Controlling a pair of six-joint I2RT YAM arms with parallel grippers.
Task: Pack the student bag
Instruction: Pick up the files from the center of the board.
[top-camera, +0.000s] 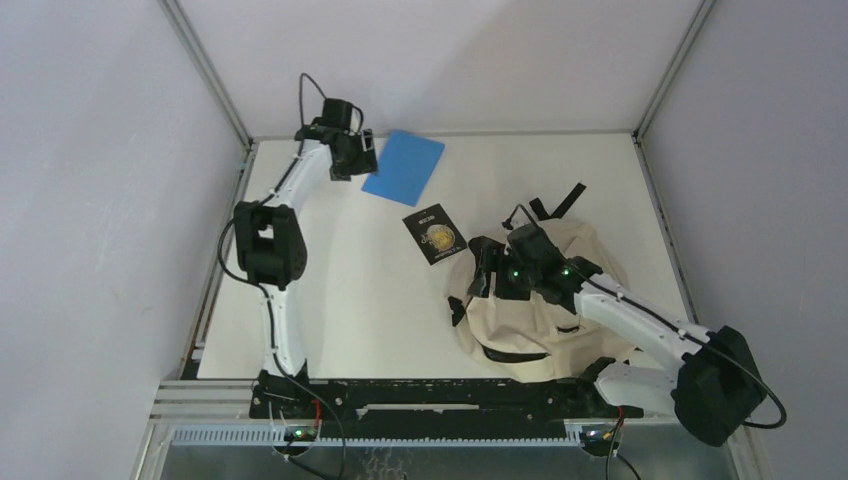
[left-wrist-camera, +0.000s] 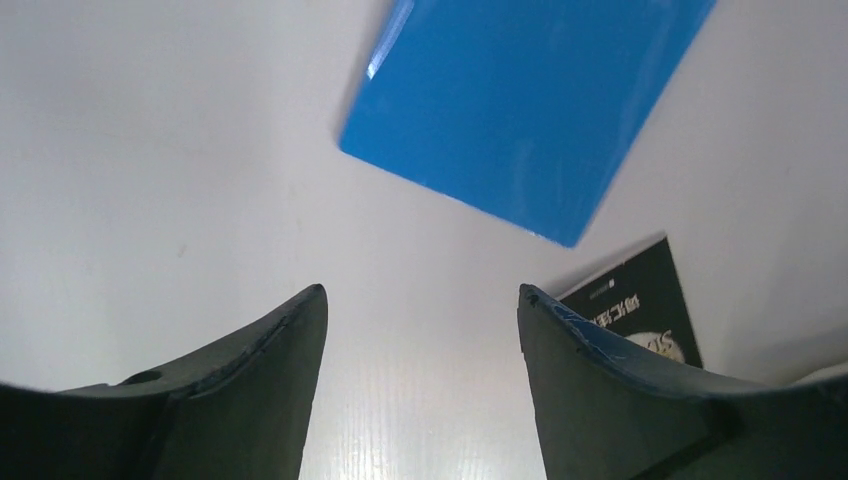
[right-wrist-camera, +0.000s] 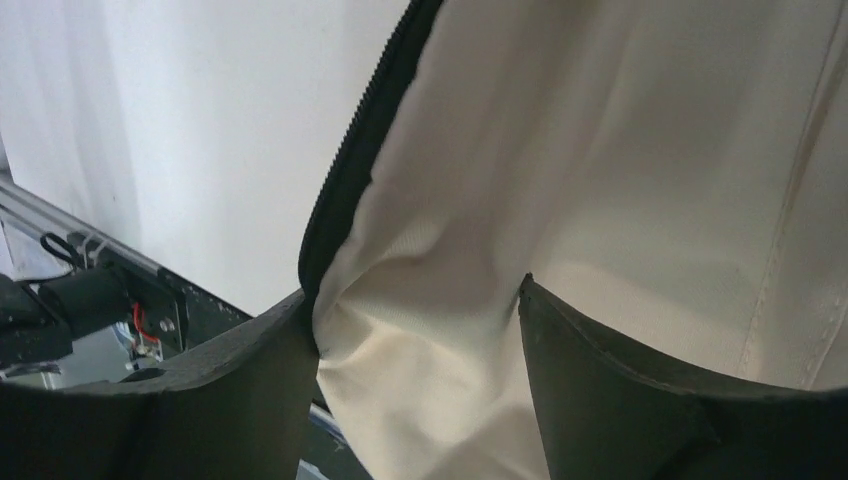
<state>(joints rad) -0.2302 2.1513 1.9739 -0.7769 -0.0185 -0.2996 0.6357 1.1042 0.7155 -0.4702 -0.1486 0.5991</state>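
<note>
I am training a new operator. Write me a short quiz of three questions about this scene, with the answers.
1. True or false: the flat blue rectangular folder lies on the white table, outside the large cream fabric backpack.
2. What is between the fingers of the right gripper? A. the blue folder; B. backpack fabric; C. nothing.
3. Fill in: the left gripper has its jaws ____.
Key: 1 true; 2 B; 3 open.

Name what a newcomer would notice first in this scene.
The bright blue sheet at the far side, beside the left gripper, stands out most. Then the cream student bag on the right, its fabric between the open fingers of the right gripper. A black booklet lies between them.
</note>
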